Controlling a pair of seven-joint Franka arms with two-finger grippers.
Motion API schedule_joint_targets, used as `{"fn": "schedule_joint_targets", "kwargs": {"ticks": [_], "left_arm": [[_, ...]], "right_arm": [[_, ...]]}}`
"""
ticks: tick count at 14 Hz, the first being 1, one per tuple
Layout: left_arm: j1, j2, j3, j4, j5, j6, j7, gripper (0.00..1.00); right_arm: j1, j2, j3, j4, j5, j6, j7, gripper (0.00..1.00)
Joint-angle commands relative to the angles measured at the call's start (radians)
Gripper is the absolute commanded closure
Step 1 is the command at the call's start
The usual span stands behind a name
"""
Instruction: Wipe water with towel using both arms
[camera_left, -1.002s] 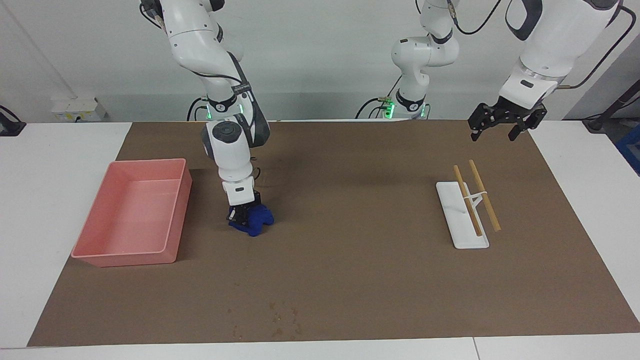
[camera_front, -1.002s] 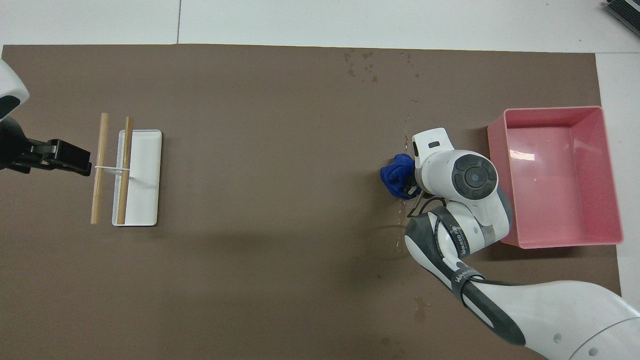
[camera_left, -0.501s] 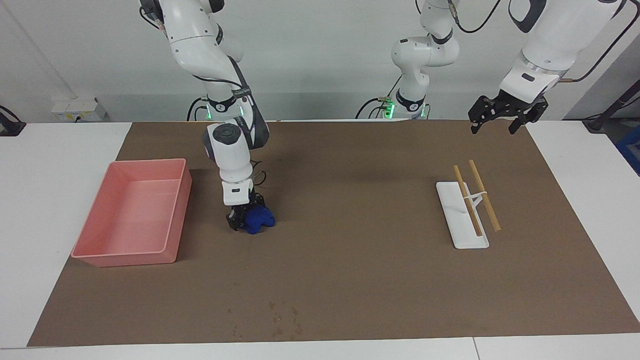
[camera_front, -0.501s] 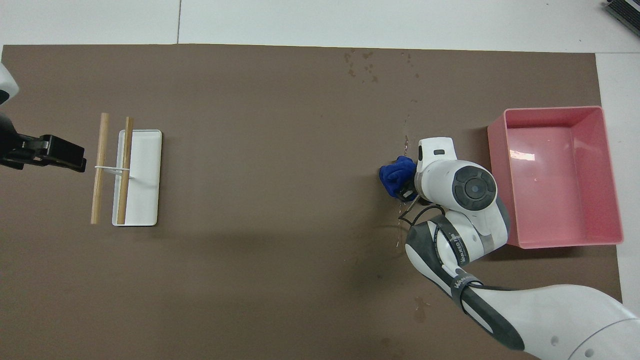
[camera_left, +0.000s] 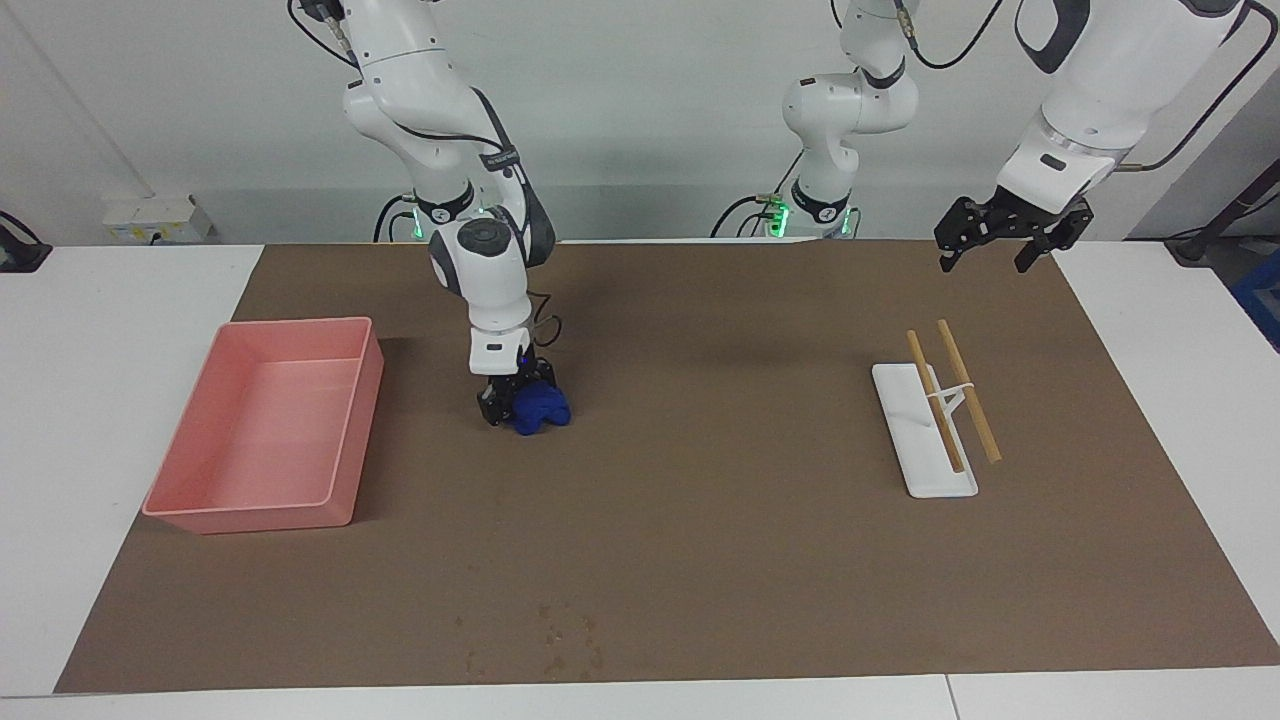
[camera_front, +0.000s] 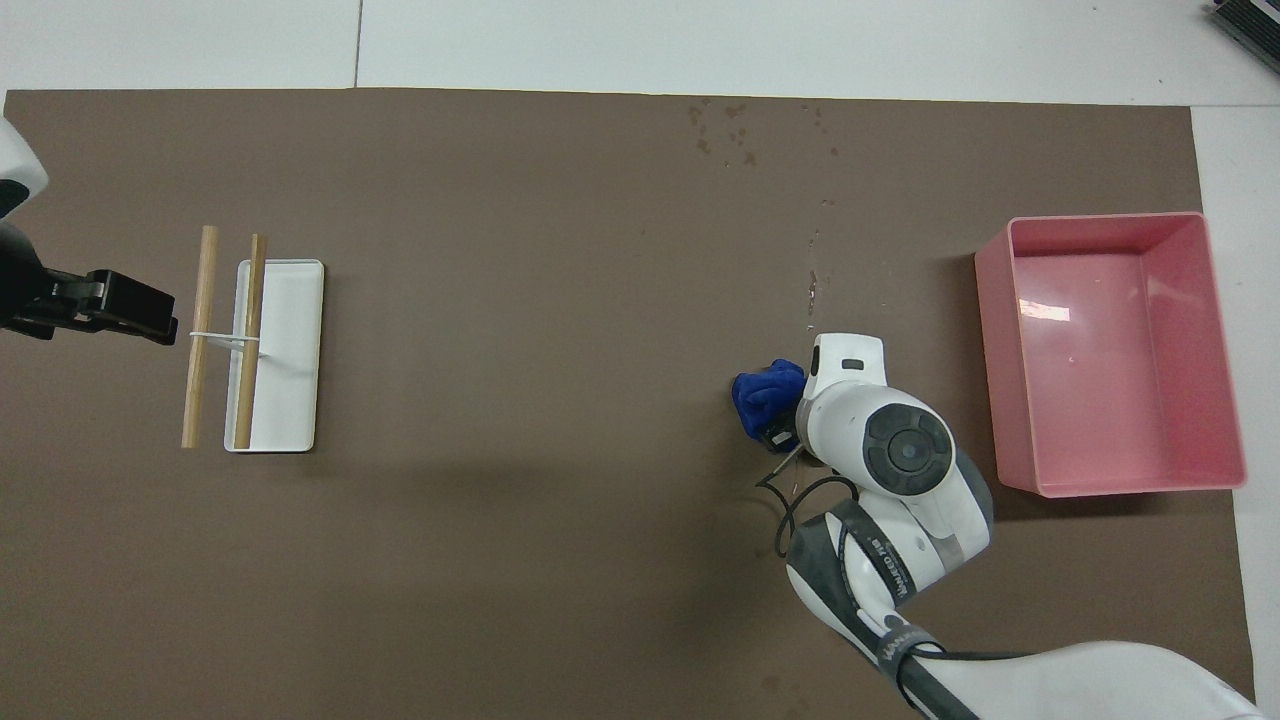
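The towel (camera_left: 541, 405) is a lumpy deep-blue bundle low at the brown mat, beside the pink tray. My right gripper (camera_left: 502, 410) comes straight down and is shut on the towel's edge. In the overhead view the white wrist covers most of the right gripper (camera_front: 783, 434), and the towel (camera_front: 764, 394) sticks out beside it. Water shows as droplets (camera_left: 560, 640) near the mat's edge farthest from the robots, with a thin trail of droplets (camera_front: 814, 272) leading toward the towel. My left gripper (camera_left: 986, 256) hangs open in the air over the mat at the left arm's end.
A pink tray (camera_left: 250, 518) stands at the right arm's end of the mat. A white flat stand (camera_left: 922, 470) with two wooden sticks lies toward the left arm's end, under and a little ahead of the left gripper (camera_front: 140, 308).
My right gripper has closed fully on the towel and moved it toward the robots, away from the droplets. The left gripper has risen slightly and stays open.
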Motion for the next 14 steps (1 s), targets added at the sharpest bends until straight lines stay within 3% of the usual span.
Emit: {"fn": "schedule_joint_targets", "kwargs": {"ticks": [1, 4, 8, 11, 14], "left_arm": [[-0.007, -0.014, 0.009, -0.022, 0.017, 0.012, 0.004, 0.00], [-0.007, -0.014, 0.009, -0.022, 0.017, 0.012, 0.004, 0.00], [-0.007, -0.014, 0.009, -0.022, 0.017, 0.014, 0.004, 0.00], [-0.007, -0.016, 0.009, -0.022, 0.017, 0.012, 0.004, 0.00], [-0.007, -0.014, 0.009, -0.022, 0.017, 0.012, 0.004, 0.00]], "right_arm": [[0.056, 0.046, 0.021, -0.129, -0.016, 0.028, 0.126, 1.00], [0.056, 0.041, 0.045, -0.140, -0.006, 0.025, 0.230, 1.00], [0.050, 0.040, 0.145, -0.152, 0.005, 0.025, 0.463, 1.00], [0.030, 0.043, 0.146, -0.144, 0.005, 0.025, 0.455, 1.00], [-0.040, 0.064, 0.140, -0.091, 0.001, 0.030, 0.220, 1.00]]}}
